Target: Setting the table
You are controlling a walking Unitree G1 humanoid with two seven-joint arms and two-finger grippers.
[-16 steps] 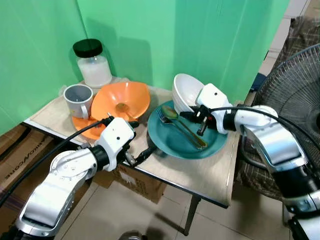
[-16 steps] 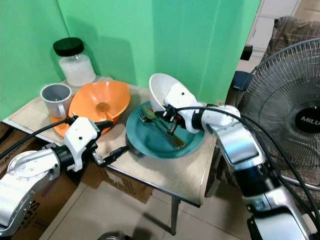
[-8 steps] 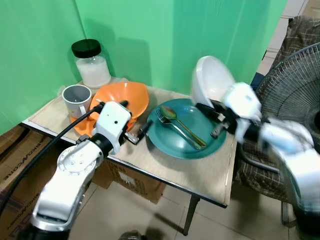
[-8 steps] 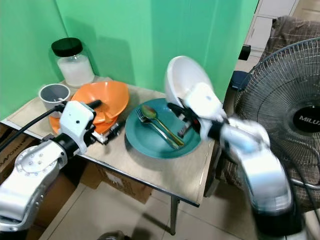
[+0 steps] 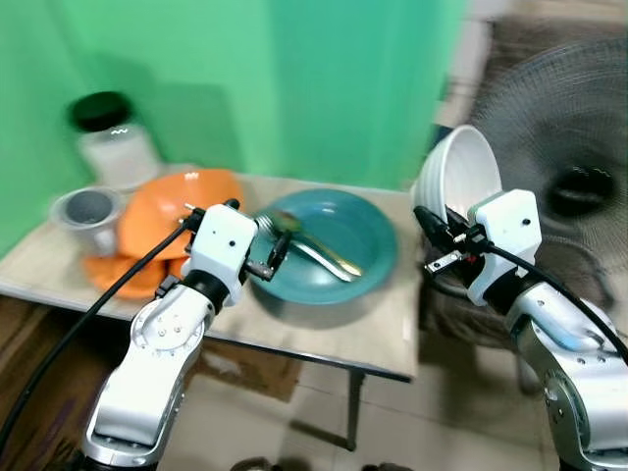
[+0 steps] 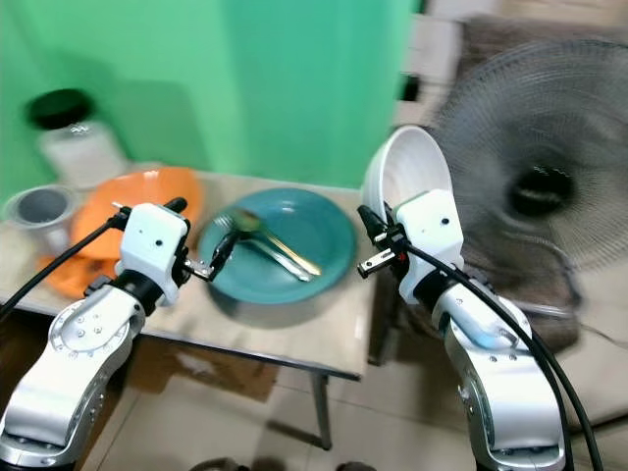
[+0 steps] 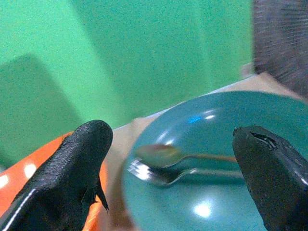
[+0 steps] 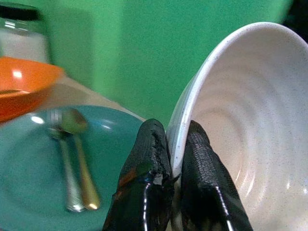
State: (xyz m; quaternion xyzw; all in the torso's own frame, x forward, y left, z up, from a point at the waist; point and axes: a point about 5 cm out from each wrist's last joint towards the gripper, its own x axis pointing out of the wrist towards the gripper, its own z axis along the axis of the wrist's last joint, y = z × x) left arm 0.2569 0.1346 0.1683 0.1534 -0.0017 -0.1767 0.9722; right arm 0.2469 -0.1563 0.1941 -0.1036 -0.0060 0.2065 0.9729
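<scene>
The white bowl is sitting tilted on its side, its rim pinched between the closed fingers of the right gripper, held in the air off the right edge of the surface. It is speckled white with ribbed rings inside. The left gripper is hovering with fingers spread wide at the left rim of the teal plate, which is carrying a fork and spoon.

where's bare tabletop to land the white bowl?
Free: the table strip along the front edge, below the teal plate. Crowded: left side, with orange bowl, grey mug and jar. Right claw holds the white bowl beyond the right edge.
</scene>
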